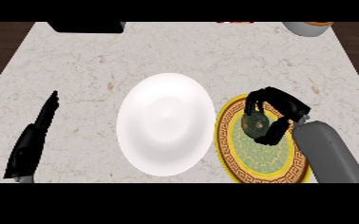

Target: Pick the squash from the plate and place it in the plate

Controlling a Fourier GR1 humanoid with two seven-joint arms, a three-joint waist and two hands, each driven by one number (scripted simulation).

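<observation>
The left hand (33, 137) rests at the counter's (91, 71) left edge, fingers straight and pressed together; a white plate (166, 123) sits mid-counter; at right, the right hand (277, 111) curls round the dark green squash (254, 123) over the yellow patterned plate (263, 159).
</observation>
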